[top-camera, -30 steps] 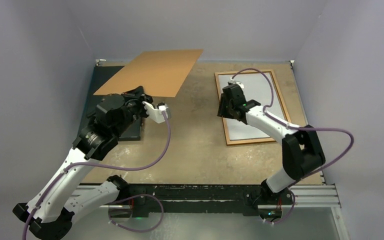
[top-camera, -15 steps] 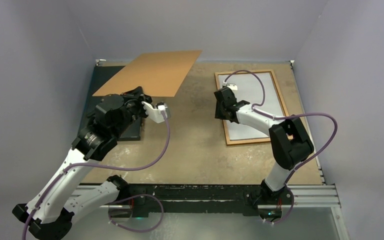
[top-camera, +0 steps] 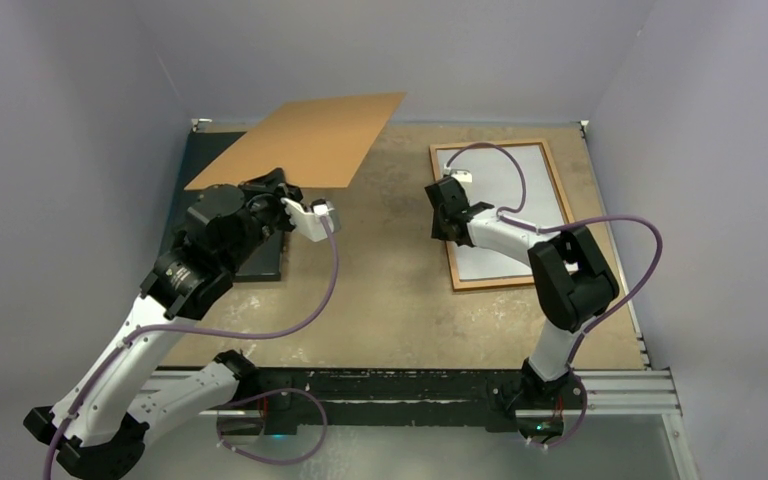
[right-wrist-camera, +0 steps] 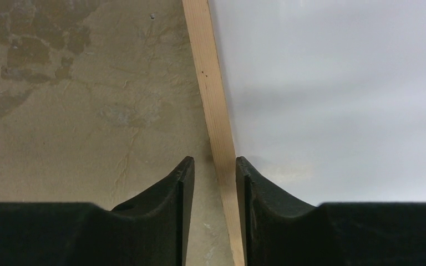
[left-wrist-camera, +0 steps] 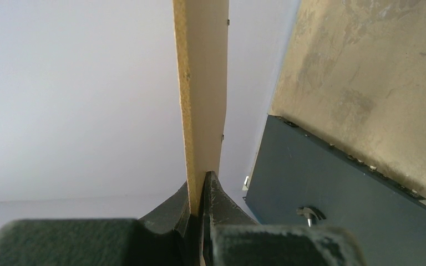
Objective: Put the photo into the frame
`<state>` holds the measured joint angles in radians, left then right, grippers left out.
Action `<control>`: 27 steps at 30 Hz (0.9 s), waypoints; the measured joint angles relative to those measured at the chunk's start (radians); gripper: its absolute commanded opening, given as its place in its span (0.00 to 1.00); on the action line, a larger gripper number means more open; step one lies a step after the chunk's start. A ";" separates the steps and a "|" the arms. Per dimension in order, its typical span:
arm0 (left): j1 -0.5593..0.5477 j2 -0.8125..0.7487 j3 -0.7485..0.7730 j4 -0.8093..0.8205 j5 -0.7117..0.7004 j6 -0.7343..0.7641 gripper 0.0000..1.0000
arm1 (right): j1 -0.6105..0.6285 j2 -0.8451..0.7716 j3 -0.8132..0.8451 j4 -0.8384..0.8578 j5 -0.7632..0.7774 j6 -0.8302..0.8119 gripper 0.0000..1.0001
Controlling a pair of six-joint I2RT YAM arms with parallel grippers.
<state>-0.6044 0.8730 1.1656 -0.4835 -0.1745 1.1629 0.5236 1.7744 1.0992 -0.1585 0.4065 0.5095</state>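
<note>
The frame [top-camera: 563,193], with a narrow orange-brown wooden border, lies flat at the back right of the table, and a pale grey surface [right-wrist-camera: 338,83] fills it. The photo's print does not show in any view. My right gripper [top-camera: 441,218] points down at the frame's left border [right-wrist-camera: 211,83]. It [right-wrist-camera: 213,166] is open, with the wooden strip between its fingers, close against the right one and apart from the left. My left gripper [top-camera: 278,190] is shut on the near edge of a plain brown backing board [top-camera: 300,140], held tilted above the table's back left. In the wrist view the jaws [left-wrist-camera: 202,194] pinch that board [left-wrist-camera: 199,83].
A dark grey-black mat [top-camera: 185,165] lies flat at the back left under the raised board, also in the left wrist view [left-wrist-camera: 321,188]. Bare mottled tabletop [top-camera: 380,260] lies between the arms. Walls close in the back and both sides.
My right gripper has come down at the frame's left border, and its jaws have narrowed a little. The left gripper and board have barely moved.
</note>
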 measured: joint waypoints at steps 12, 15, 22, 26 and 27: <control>0.000 0.014 0.009 -0.004 0.006 -0.001 0.00 | 0.008 0.004 -0.023 0.027 0.025 0.002 0.39; 0.000 0.015 0.010 -0.004 0.010 -0.001 0.00 | 0.008 0.004 -0.034 0.029 0.030 0.003 0.38; 0.000 0.015 0.011 -0.004 0.013 -0.002 0.00 | 0.013 0.004 -0.042 0.032 0.031 0.005 0.24; 0.000 0.015 0.011 -0.004 0.014 -0.003 0.00 | 0.026 0.004 -0.045 0.035 0.048 0.006 0.15; 0.000 0.015 0.011 -0.004 0.014 -0.003 0.00 | 0.031 0.005 -0.045 0.037 0.048 0.008 0.14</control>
<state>-0.6044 0.8883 1.1763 -0.4873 -0.1604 1.1603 0.5545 1.7790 1.0542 -0.1211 0.4541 0.5171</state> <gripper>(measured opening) 0.017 0.206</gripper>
